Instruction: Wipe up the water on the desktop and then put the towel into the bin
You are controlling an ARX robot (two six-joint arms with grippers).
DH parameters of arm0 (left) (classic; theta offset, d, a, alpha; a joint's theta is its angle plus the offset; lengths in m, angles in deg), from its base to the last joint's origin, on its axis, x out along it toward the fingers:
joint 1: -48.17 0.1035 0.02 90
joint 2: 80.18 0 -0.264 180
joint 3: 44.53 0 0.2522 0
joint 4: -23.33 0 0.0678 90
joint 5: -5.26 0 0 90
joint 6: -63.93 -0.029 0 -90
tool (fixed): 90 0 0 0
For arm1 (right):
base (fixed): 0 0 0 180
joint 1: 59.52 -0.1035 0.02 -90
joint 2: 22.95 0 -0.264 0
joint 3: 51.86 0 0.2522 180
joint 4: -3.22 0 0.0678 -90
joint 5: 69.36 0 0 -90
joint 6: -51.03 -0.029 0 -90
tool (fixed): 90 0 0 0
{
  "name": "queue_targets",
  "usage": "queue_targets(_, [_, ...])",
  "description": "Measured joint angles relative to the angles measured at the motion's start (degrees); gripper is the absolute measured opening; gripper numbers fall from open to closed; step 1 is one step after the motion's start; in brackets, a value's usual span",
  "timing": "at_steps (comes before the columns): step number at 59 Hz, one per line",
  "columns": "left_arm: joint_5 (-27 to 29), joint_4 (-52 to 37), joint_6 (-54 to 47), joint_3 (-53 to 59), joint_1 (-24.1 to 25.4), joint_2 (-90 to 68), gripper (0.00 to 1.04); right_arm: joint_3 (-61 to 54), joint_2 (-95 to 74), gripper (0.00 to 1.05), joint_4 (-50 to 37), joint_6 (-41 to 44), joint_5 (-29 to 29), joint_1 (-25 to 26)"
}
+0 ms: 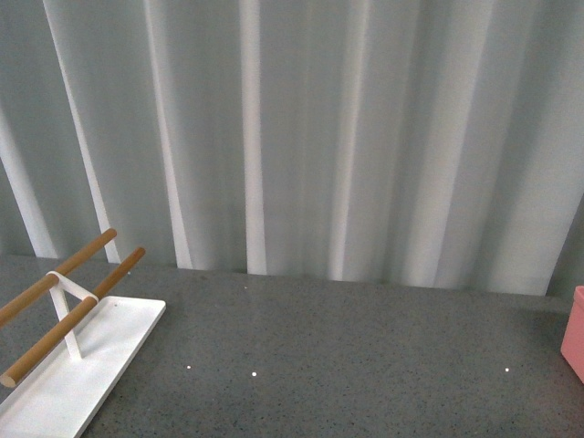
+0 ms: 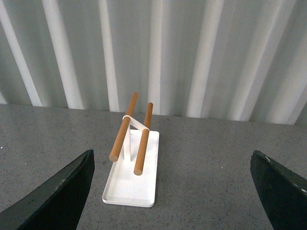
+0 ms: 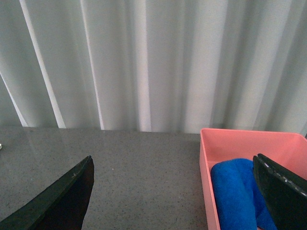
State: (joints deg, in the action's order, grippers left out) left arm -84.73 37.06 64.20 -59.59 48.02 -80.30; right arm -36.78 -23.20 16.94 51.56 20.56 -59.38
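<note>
The blue towel (image 3: 235, 196) lies bunched inside the pale pink bin (image 3: 249, 141), shown in the right wrist view. My right gripper (image 3: 175, 191) points level and open, back from the bin, which stands ahead and to the right, its left wall seen between the fingers, holding nothing. In the front view only a pink corner of the bin (image 1: 574, 333) shows at the far right edge, and the desktop (image 1: 347, 356) looks dry. My left gripper (image 2: 175, 191) is open above the desktop (image 2: 211, 172), empty, just short of the white tray. Neither arm shows in the front view.
A flat white tray (image 1: 82, 365) with two wooden rods (image 1: 68, 306) on a white stand sits at the front left; in the left wrist view the tray (image 2: 129, 184) lies ahead of the fingers. A pale pleated curtain (image 1: 301, 128) closes off the back.
</note>
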Motion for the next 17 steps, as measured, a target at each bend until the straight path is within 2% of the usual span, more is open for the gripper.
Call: queue_targets(17, [0.0,0.0,0.0,0.0,0.0,0.0,0.98,0.0,0.0,0.98,0.0,0.0,0.0,0.0])
